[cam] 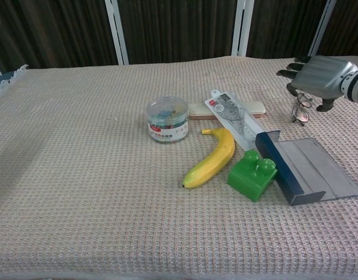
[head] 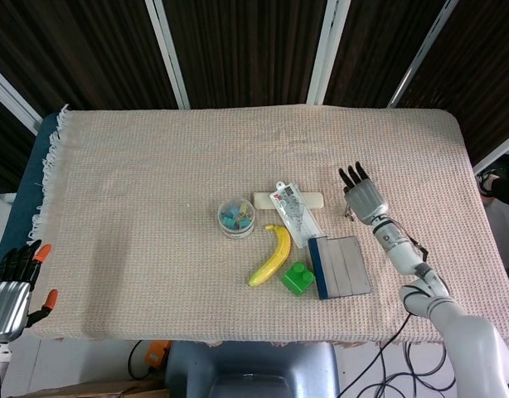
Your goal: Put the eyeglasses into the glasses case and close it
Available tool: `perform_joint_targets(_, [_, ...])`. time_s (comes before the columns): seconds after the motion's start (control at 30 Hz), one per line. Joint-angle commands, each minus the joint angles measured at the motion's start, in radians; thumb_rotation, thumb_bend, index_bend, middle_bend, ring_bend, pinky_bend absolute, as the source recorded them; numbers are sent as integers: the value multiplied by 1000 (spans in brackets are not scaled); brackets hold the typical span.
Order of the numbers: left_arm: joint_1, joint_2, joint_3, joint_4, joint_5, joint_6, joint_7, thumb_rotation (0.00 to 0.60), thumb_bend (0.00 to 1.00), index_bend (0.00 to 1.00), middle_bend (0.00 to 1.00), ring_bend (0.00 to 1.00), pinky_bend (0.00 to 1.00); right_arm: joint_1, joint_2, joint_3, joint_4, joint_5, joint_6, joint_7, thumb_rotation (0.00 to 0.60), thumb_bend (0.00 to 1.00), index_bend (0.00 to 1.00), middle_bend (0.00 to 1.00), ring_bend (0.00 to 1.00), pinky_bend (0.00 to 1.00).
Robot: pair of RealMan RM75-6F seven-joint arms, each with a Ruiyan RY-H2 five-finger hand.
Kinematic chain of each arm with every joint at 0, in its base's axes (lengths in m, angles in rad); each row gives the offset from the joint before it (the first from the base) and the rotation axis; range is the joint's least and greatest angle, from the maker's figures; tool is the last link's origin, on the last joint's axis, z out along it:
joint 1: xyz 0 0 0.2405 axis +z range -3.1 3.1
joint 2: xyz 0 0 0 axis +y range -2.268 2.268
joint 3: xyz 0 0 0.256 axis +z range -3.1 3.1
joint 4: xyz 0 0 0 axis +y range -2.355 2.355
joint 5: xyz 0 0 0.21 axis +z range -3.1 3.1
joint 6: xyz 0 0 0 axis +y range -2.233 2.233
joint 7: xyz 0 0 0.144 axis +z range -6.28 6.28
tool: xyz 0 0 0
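Observation:
The thin-framed eyeglasses (cam: 300,110) lie folded on the woven cloth at the right, just beyond the open blue-grey glasses case (cam: 305,166). In the head view only a sliver of the eyeglasses (head: 348,212) shows beside my right hand (head: 362,196). In the chest view the right hand (cam: 319,76) hovers just above and behind the glasses, fingers extended and apart, holding nothing. The case (head: 341,265) lies flat with its lid folded back and is empty. My left hand (head: 11,286) hangs off the table's near left corner, empty.
Left of the case stand a green block (cam: 253,174) and a banana (cam: 213,157). Behind them lie a packaged ruler set (cam: 232,118), a beige bar (cam: 196,111) and a round tub of clips (cam: 167,119). The cloth's right edge (head: 474,191) is well away from the glasses.

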Motion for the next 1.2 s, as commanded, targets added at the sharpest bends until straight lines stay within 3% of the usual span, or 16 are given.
perform_joint_targets(0.03, [-1,-1,0,0,-1,-2,1,600,372,0,0,0,29,16,-25,2,31,19,-26,-2,600,354,461,0,0,0])
perform_joint_targets(0.6, [-5,0,-4,1,-11,-4,1,600,382,0,0,0,30,41,-86,-24,128,50,-111,-8,600,368,459,0,0,0])
perform_joint_targets(1.2, [-8,0,2,-4,4,-3,5,600,381,0,0,0,31,-36,3,-71,70,43,-70,51,600,370,519,0,0,0])
